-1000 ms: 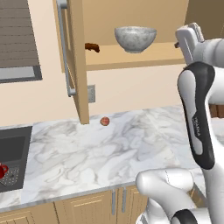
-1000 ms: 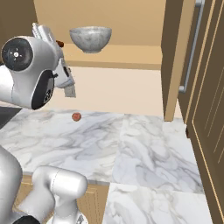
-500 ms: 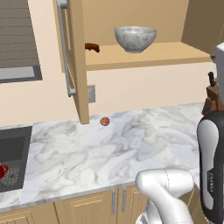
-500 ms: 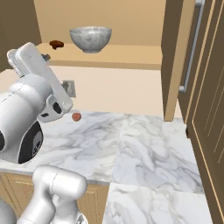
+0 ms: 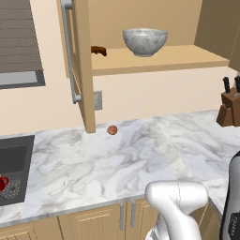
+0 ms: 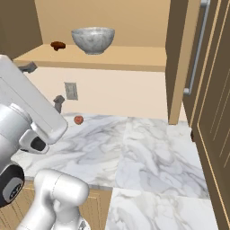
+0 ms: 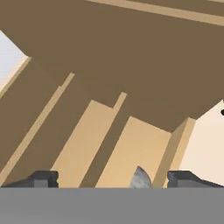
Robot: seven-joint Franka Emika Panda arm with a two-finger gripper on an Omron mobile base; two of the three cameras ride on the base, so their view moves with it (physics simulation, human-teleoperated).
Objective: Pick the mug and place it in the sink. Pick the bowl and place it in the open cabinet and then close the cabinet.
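Note:
The grey-white marbled bowl [image 5: 145,41] [image 6: 93,39] stands upright on the shelf of the open wall cabinet [image 5: 187,58] [image 6: 134,58]. The red mug [image 5: 2,183] lies in the black sink [image 5: 14,159] at the far left edge. My gripper [image 6: 42,84] [image 7: 116,179] hangs open, low and to the left of the bowl, in front of the wall. Its fingertips [image 7: 43,178] are wide apart with nothing held. In the hand view it looks at wooden cabinet panels, and a grey sliver [image 7: 140,178] peeks up between the tips.
The left cabinet door [image 5: 84,70] and right door [image 6: 179,58] stand open, each with a long silver handle. A small brown object [image 5: 98,50] lies on the shelf. A reddish ball [image 5: 112,130] rests on the marble counter [image 5: 140,159]. A knife block [image 5: 229,105] stands at the right.
The arm has swung down and away from the shelf, leaving the left base view to the right. The bowl stays on the shelf and the gripper stays open.

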